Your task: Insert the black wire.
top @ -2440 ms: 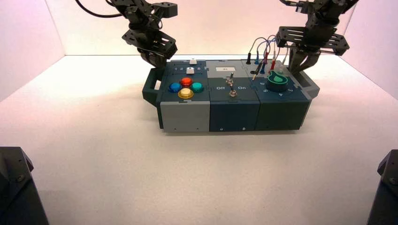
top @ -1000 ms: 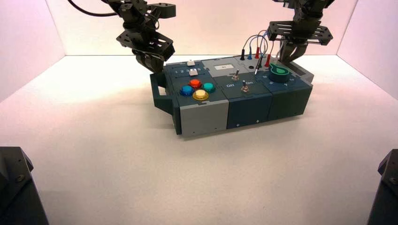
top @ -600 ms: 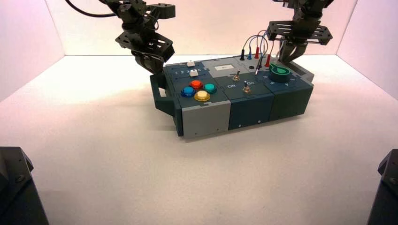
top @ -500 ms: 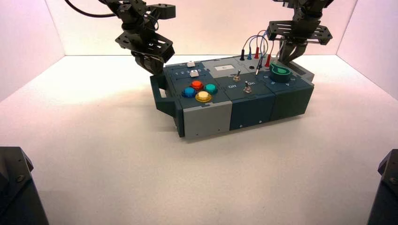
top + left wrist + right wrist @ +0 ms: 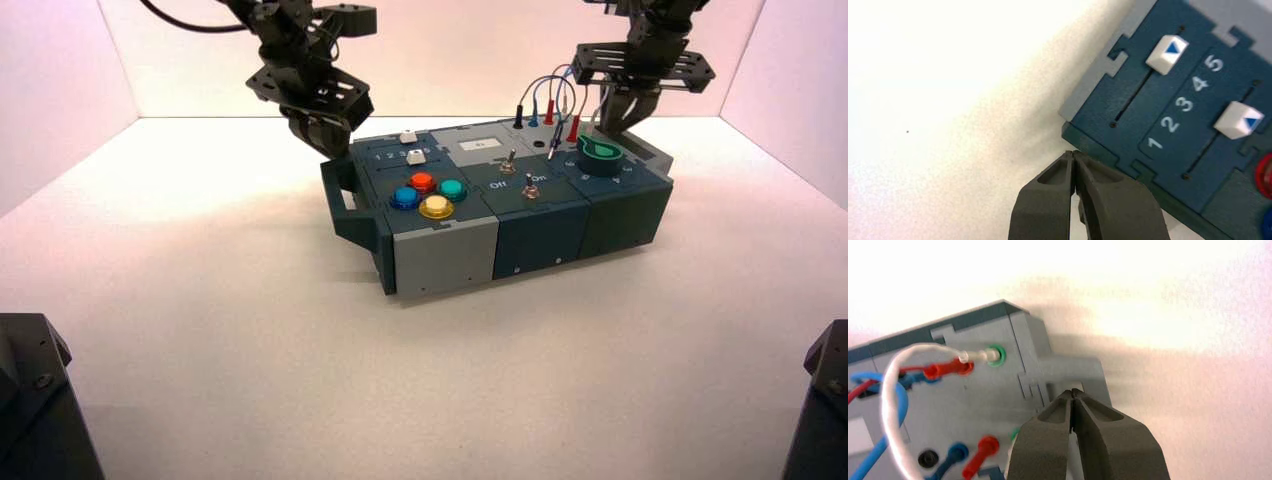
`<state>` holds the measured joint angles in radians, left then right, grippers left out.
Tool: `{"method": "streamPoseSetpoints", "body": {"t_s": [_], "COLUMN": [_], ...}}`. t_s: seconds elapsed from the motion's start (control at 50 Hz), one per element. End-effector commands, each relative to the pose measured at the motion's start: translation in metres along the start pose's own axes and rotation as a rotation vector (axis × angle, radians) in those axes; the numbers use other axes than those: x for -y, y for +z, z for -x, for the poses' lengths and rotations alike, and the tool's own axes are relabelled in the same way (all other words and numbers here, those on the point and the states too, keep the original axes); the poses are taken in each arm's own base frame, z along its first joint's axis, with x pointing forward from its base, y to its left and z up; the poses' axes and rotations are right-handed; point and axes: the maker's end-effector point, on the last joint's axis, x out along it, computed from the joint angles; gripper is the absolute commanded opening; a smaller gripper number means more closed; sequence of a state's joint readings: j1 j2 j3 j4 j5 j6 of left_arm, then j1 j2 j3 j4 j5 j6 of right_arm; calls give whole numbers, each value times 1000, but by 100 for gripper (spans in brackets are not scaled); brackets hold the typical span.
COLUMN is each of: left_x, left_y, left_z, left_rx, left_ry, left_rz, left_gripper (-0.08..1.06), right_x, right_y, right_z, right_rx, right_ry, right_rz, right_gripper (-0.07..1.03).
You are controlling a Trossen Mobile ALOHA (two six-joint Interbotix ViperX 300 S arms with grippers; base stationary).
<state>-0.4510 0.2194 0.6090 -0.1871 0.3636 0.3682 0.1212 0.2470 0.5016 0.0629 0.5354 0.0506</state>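
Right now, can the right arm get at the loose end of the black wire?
Probably yes. The right gripper, shut, hangs above the box's far right corner, and the black wire's loose plug is farther left, with other plugs and looping leads crowding the approach.

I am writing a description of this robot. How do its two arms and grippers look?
Both arms are black, built from boxy links and flat perforated brackets. A black cable loops off the left arm. The left gripper and right gripper each have two dark grey, wedge-shaped fingers that taper to narrow tips, with recessed hollows on their sides.
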Motion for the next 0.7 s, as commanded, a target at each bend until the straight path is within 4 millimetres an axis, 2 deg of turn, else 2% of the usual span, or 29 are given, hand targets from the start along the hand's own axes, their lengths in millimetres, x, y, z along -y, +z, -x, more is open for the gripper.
{"method": "streamPoseSetpoints", "body": {"t_s": [0.02,0.22,0.42,0.56,0.7], "left_x": [1,-17,-24,-29,-29], "left_y": [37,52,64,68,71], "left_z": [28,44,57,60,62], "left_rx": [111,145,181,189,191], "left_ry": [16,38,51,58,57], "left_rz": [-27,-4,2,-8,-15], "left_gripper": [-3,-3,-3,-3,-3], "right_x": [-36,-35,-35,-33,-21], "right_y": [-7,4,10,7,-2], "right_z": [15,40,63,75,90], "right_rx": [-8,34,65,69,64], "right_ry": [29,18,18,10,-8], "right_rz": [76,94,98,95,82], "right_gripper": [-2,-2,-2,-2,-2]}}
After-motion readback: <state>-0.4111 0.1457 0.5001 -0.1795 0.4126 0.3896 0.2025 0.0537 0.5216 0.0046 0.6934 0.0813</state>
